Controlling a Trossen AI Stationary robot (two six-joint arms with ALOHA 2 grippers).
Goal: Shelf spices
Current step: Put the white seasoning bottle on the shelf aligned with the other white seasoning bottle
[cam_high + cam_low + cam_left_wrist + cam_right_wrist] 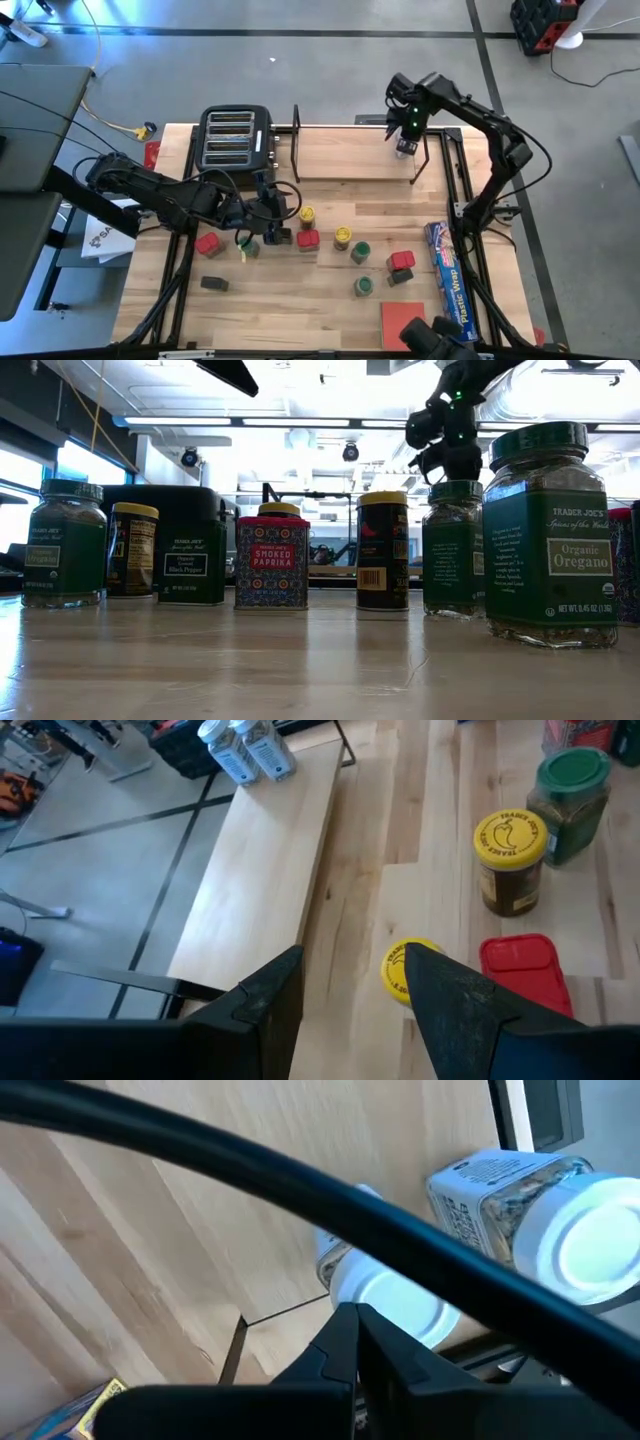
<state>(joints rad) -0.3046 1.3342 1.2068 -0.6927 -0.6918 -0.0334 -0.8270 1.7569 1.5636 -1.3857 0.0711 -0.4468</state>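
Care matters now, for the right gripper (355, 1330) sits shut and empty above two white-lidded glass jars (560, 1230) on the light-wood wire-framed shelf (350, 150), so it should lift straight up, while the left gripper (350, 990) hovers half open over a yellow-lidded jar (400, 970).

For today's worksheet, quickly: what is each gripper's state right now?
Left gripper: open, holding nothing.
Right gripper: shut, holding nothing, above two white-lidded jars on the shelf.
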